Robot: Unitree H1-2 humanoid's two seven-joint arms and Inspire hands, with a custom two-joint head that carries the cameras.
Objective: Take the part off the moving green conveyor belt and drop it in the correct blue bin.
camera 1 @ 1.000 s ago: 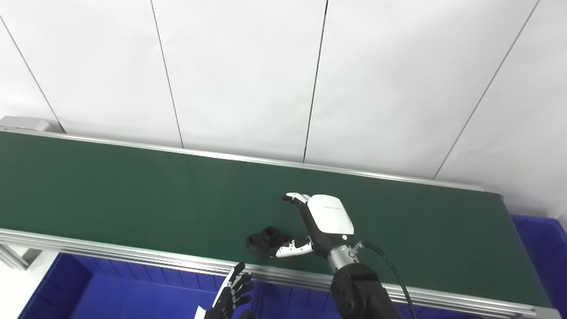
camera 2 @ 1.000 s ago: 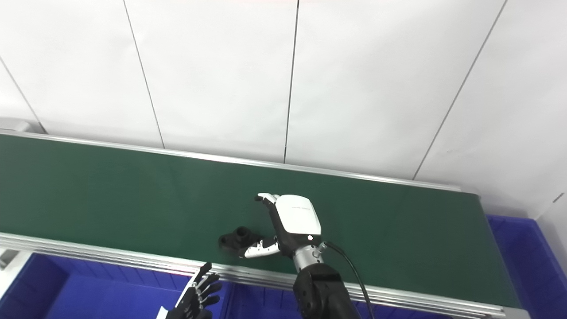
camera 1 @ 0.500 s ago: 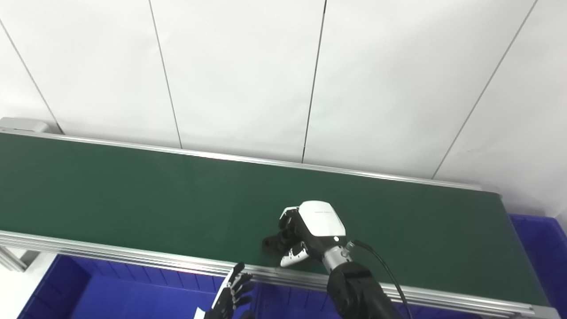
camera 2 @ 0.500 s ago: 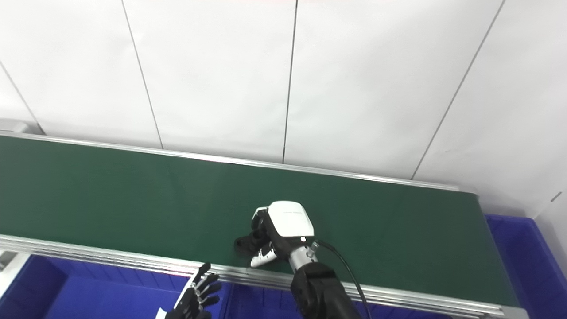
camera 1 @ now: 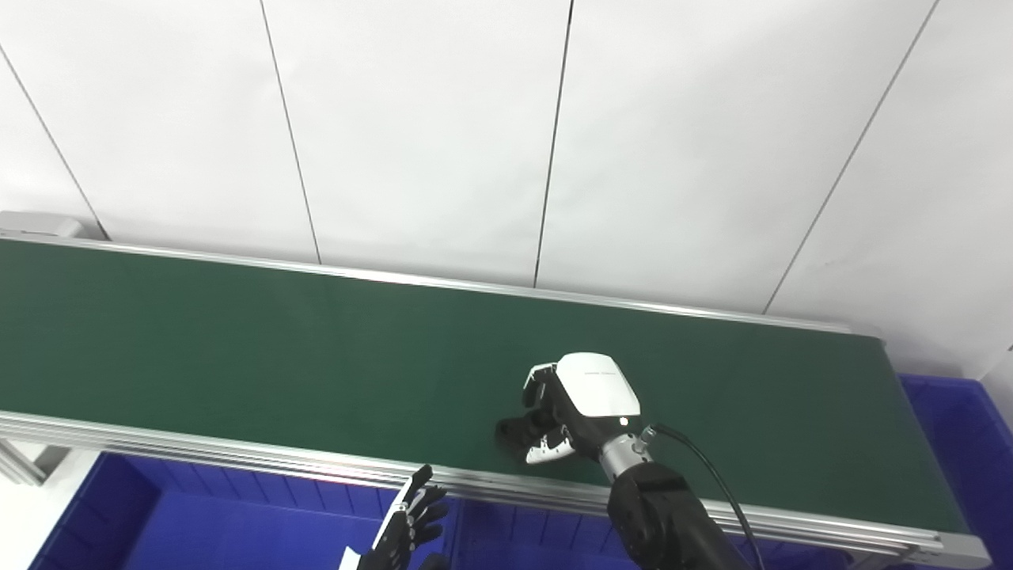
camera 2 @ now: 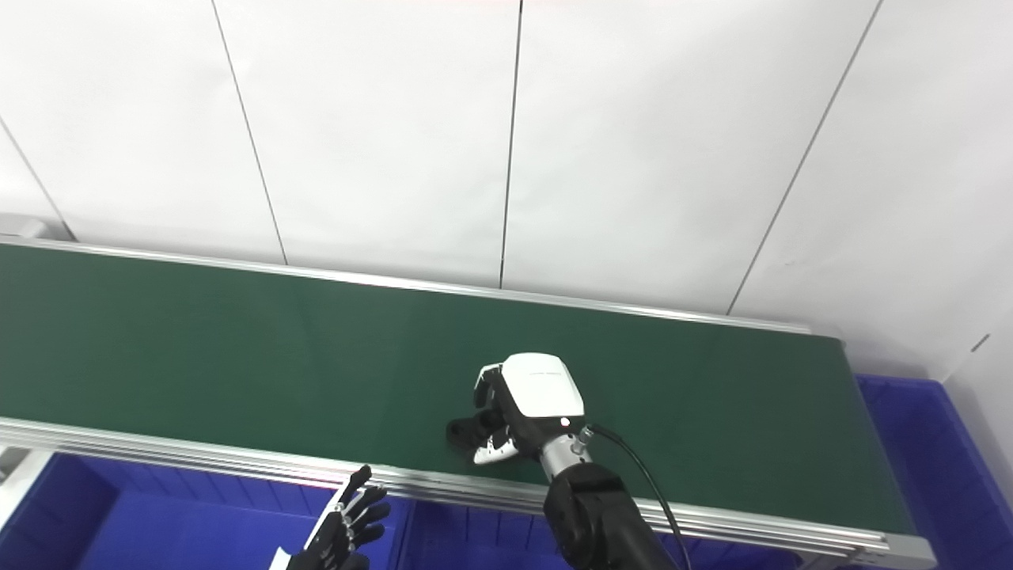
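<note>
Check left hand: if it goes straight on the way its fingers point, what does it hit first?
Likely the conveyor's near aluminium rail: the left hand, open, points up and away over the blue bin. Depth is unclear; it might pass over onto the green belt.

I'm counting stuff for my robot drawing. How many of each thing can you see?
Robot hands: 2, the right hand and the left hand
Black part: 1
Green conveyor belt: 1
Blue bins: 2, front, right end
Total: 6
</note>
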